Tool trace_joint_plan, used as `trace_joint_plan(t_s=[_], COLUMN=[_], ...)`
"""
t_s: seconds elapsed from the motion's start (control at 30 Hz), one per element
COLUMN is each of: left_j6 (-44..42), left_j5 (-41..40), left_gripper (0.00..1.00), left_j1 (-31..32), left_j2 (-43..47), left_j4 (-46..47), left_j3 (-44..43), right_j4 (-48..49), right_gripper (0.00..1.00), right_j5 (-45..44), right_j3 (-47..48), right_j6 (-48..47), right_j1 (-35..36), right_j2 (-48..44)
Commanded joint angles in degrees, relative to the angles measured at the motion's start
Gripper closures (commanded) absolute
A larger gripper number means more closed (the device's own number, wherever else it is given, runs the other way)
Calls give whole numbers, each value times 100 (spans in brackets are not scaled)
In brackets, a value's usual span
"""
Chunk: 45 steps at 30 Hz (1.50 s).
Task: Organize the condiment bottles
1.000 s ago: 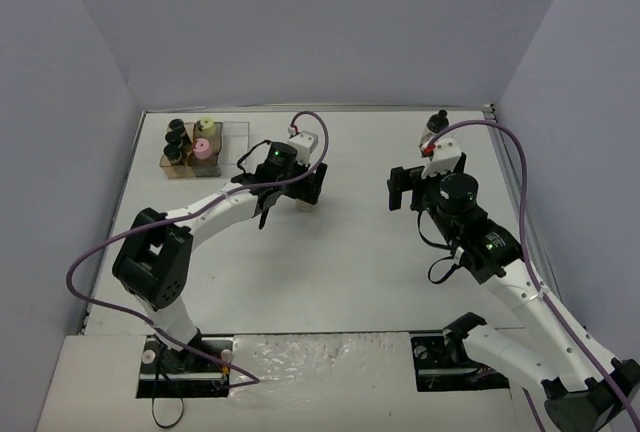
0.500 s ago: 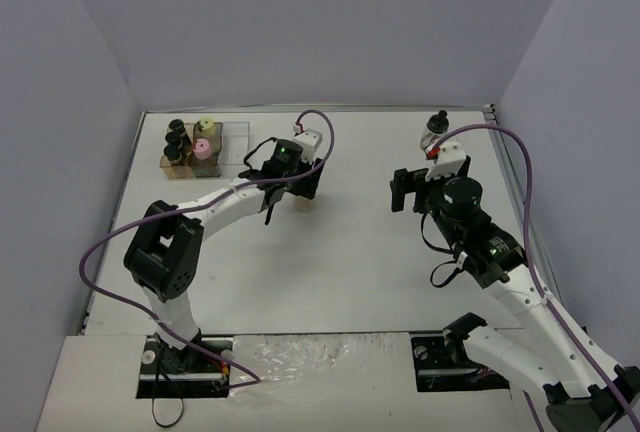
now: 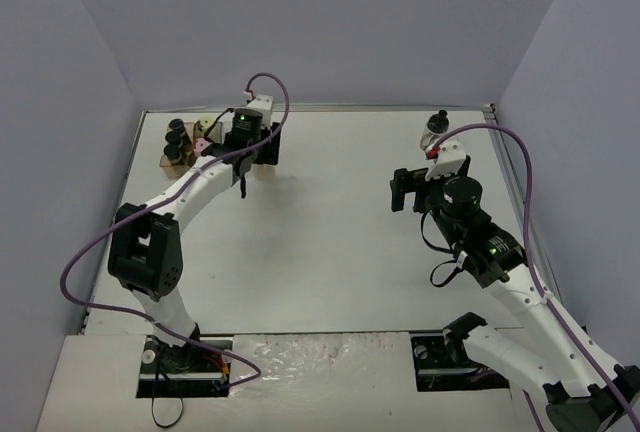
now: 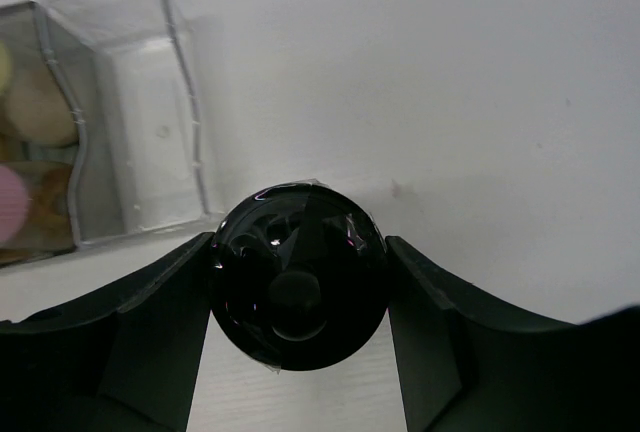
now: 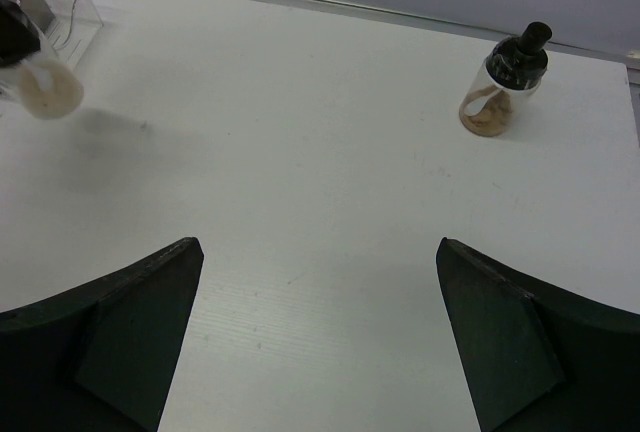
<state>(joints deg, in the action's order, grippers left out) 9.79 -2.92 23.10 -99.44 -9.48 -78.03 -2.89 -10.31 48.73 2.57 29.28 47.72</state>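
My left gripper [image 3: 255,152] is shut on a round clear condiment bottle with a black knob cap [image 4: 298,287]. It holds the bottle off the table, right beside the tray's clear compartment [image 4: 150,122]. That same bottle [image 5: 35,72] shows tan powder in the right wrist view. Narrow dark black-capped bottles [image 3: 178,137] stand in the tray's brown section. The pink-capped bottle [image 3: 200,145] and the yellow-capped bottle [image 3: 207,124] stand in the tray too. A second knob-capped bottle [image 3: 435,127] [image 5: 505,82] stands upright at the far right. My right gripper [image 3: 420,187] [image 5: 320,252] hangs open over bare table, short of that bottle.
The three-compartment tray [image 3: 175,167] sits at the far left corner, partly covered by my left arm. Grey walls close in the white table on three sides. A purple cable loops over each arm.
The left gripper closed on the knob-capped bottle near the table's middle and carried it left and back to the tray. The right arm shifted only slightly.
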Motion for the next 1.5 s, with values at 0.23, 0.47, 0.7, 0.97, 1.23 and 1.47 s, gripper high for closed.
trace_joint_plan(t_s=[0.23,0.47,0.7,0.97,1.23,1.47], left_j6=[155,234,237,231,232,199], left_j5=[-662,-359,-153,-33,46,28], left_gripper=[87,87,87,87,83,55], left_j1=[-1155,-1438,-1569,-1607,-1607,-1633], left_j2=[-408,-1161,-1662,-1952,-2292,-2427], left_j4=[698,691,795,1233,1334,1217], left_j3=[-1828,-2472,-2794,-2695,-2920,-2982], right_j4=[315,315,315,315,315,315], right_gripper=[0,0,0,0,0,0], right_j5=[-68,-113,-91,-72,-85,-112], right_j3=[49,23,-80,-127,-135,-184], right_j6=[24,41,136,179,199,217], right_j1=[-19,-19,-19,-27,-26,-23], right_j2=[188,254,223,311,342,377])
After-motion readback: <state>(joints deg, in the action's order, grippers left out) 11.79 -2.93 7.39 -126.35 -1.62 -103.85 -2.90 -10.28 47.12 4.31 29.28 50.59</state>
